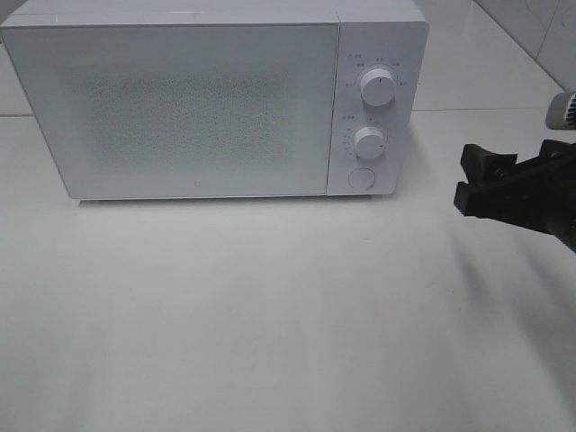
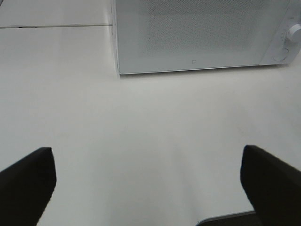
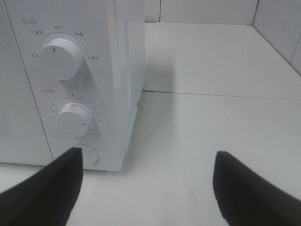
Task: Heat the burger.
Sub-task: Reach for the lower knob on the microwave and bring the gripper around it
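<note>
A plain white table (image 1: 270, 324) filled the scene, a thin seam crossing its far part; a pale tiled wall (image 1: 540, 31) closed the far right corner; a white microwave (image 1: 216, 103) stood on the far side of the table, its door (image 1: 171, 112) shut and the speckled panel hiding the inside; an upper knob (image 1: 376, 87), a lower knob (image 1: 370, 141) and a round button (image 1: 361, 177) lined its right side; the burger showed in no view, so its place could not be told; the right gripper (image 1: 470, 180) hung above the table to the right of the knobs, fingers apart and holding nothing; the left gripper (image 2: 150, 188) faced the door from well back, fingers spread wide over bare table
</note>
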